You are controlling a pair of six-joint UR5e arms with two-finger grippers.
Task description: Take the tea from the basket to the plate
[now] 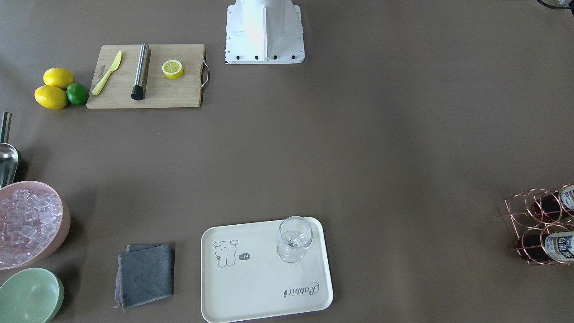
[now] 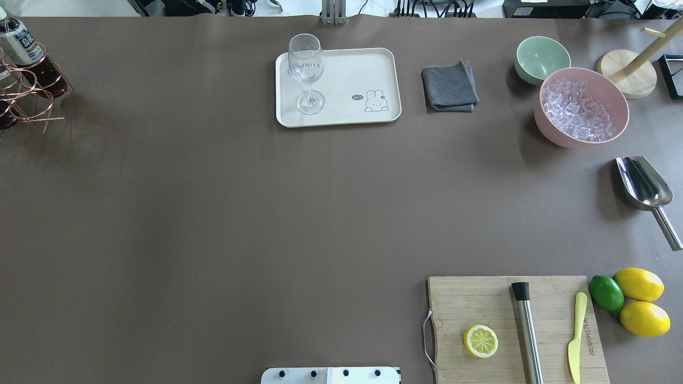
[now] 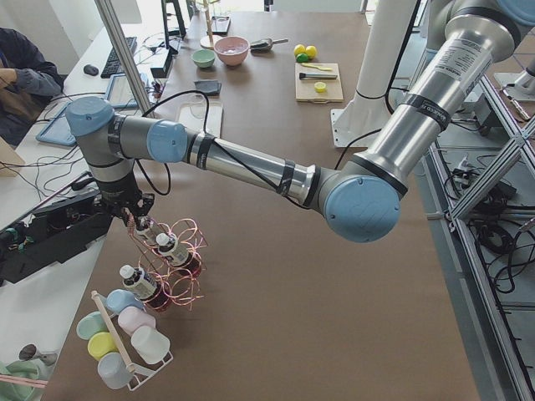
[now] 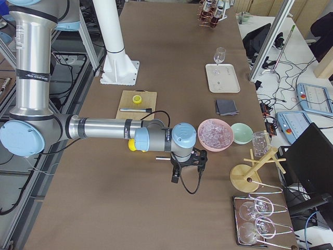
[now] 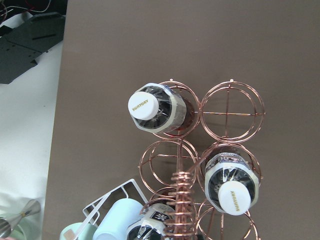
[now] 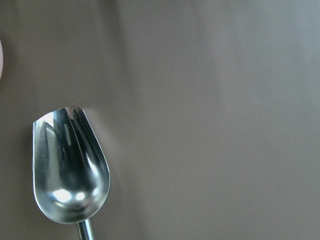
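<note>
The basket (image 5: 176, 165), a copper wire carrier, stands at the table's far left end and holds three tea bottles. In the left wrist view I look down on their white caps: one tea bottle (image 5: 152, 107) is upper left, one (image 5: 232, 182) is lower right, and one (image 5: 155, 222) is partly cut off at the bottom. My left gripper (image 3: 134, 219) is at the top of the basket's handle; I cannot tell if it is open or shut. The plate (image 2: 347, 69) lies at the table's far middle. My right gripper (image 4: 186, 165) hovers over a scoop far from the plate; it is open.
A wine glass (image 2: 307, 69) stands on the plate's left part. A grey cloth (image 2: 449, 88), a green bowl (image 2: 541, 58) and a pink bowl of ice (image 2: 581, 106) lie to its right. A metal scoop (image 6: 70, 170) is below my right wrist. A cup rack (image 3: 125, 342) stands beside the basket.
</note>
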